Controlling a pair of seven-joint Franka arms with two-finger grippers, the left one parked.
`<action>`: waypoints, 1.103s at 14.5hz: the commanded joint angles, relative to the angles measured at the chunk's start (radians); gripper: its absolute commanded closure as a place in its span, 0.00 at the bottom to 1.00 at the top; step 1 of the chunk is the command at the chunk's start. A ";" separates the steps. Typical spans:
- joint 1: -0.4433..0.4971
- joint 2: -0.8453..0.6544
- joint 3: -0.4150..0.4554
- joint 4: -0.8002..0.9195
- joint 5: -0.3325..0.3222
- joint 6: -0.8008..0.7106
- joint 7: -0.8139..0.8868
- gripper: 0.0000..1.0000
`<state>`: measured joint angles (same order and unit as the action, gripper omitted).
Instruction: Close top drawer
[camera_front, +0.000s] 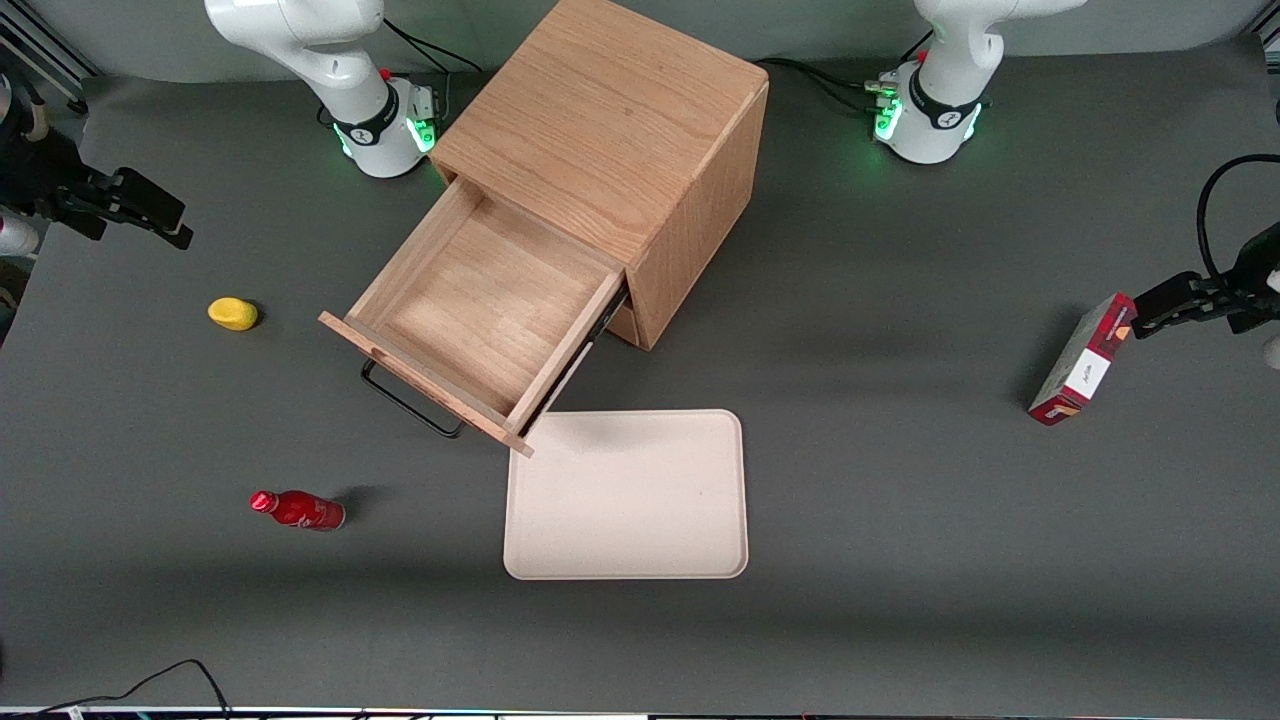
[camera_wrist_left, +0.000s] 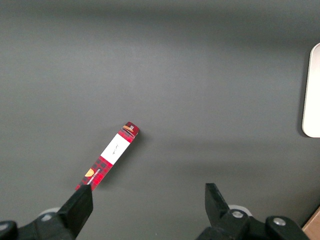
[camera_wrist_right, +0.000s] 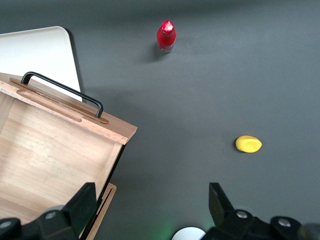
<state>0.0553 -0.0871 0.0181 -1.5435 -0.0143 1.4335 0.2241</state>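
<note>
We see the cabinet (camera_front: 610, 150) with the top drawer (camera_front: 480, 300) pulled fully out, its length and black handle (camera_front: 410, 403) pointing diagonally toward the red bottle. Our gripper (camera_wrist_right: 150, 210) hangs open beside the drawer.

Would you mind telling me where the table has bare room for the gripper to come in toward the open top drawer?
Bare mat lies between the lemon, the red bottle and the top drawer; the open gripper hangs above the table's working-arm end. It is crowded where the drawer's front corner meets the tray. Wide bare mat separates the cabinet from the red box.
</note>
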 joint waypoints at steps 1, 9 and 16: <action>-0.006 0.018 0.000 0.031 -0.009 -0.019 -0.011 0.00; -0.011 0.017 0.006 0.063 -0.003 -0.018 0.017 0.00; 0.020 0.087 0.019 0.178 -0.001 -0.024 0.009 0.00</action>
<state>0.0571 -0.0739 0.0278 -1.4726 -0.0134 1.4343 0.2263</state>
